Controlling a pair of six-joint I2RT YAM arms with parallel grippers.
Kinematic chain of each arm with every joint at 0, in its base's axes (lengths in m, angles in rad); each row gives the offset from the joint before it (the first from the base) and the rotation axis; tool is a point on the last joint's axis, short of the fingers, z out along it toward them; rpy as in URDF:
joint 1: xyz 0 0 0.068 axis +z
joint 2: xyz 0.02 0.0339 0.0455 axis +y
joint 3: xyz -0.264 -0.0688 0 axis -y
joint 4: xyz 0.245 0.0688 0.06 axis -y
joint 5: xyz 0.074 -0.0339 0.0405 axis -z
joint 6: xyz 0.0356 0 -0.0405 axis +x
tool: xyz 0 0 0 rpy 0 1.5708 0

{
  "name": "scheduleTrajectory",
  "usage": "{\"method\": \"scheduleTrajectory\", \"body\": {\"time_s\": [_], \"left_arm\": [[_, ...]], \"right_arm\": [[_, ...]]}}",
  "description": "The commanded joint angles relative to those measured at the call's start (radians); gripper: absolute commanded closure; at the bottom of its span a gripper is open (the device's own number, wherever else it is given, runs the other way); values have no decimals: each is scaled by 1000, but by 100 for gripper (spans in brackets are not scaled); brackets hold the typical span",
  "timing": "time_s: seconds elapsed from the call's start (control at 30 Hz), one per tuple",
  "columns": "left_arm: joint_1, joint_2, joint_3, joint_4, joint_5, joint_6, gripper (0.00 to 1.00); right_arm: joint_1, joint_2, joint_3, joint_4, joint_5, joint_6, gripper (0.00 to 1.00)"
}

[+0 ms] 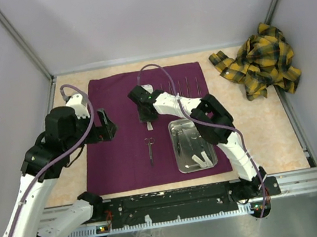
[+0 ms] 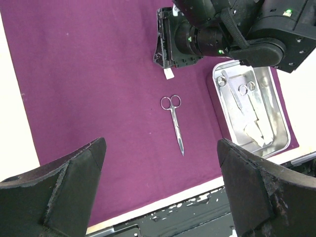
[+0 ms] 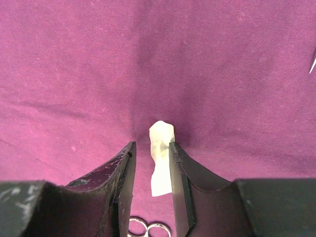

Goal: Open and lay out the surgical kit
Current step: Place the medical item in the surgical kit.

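Observation:
The dark purple cloth (image 1: 122, 154) of the surgical kit lies spread flat. On it sit thin scissors (image 1: 149, 149) (image 2: 175, 123) and a steel tray (image 1: 174, 146) (image 2: 217, 91) with instruments and white pieces (image 1: 203, 158). Several thin tools (image 1: 183, 85) lie in a row near the cloth's far edge. My right gripper (image 1: 147, 120) (image 3: 151, 144) points down at the cloth, its jaws open around a small white piece (image 3: 161, 153) (image 2: 169, 74). The piece leans on the right finger, with a gap at the left finger. My left gripper (image 1: 107, 125) (image 2: 160, 143) hovers wide open and empty over the cloth's left part.
A crumpled yellow plaid cloth (image 1: 260, 61) lies at the back right corner. Pale walls close in the table on three sides. The black rail (image 1: 176, 199) with the arm bases runs along the near edge.

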State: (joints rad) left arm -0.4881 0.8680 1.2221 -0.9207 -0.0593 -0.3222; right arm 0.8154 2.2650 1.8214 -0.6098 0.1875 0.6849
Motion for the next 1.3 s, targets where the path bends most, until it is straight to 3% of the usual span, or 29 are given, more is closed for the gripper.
{"method": "scheduleTrajectory", "body": {"time_s": [0.0, 0.43, 0.5, 0.63, 0.73, 1.27], "left_arm": [[5, -18, 36, 0, 5, 25, 0], [5, -32, 33, -10, 0, 22, 0], [4, -29, 37, -13, -2, 22, 0], [5, -27, 42, -16, -3, 21, 0], [4, -26, 45, -18, -5, 21, 0], [5, -26, 39, -23, -13, 25, 0]], "right_arm": [[6, -55, 4, -25, 39, 4, 65], [23, -193, -108, 51, 56, 2, 58], [23, -196, -115, 46, 66, 3, 64], [23, -170, -105, 27, 74, 1, 91], [28, -147, -91, 26, 68, -3, 100], [42, -24, 39, -68, 101, -31, 100]]}}
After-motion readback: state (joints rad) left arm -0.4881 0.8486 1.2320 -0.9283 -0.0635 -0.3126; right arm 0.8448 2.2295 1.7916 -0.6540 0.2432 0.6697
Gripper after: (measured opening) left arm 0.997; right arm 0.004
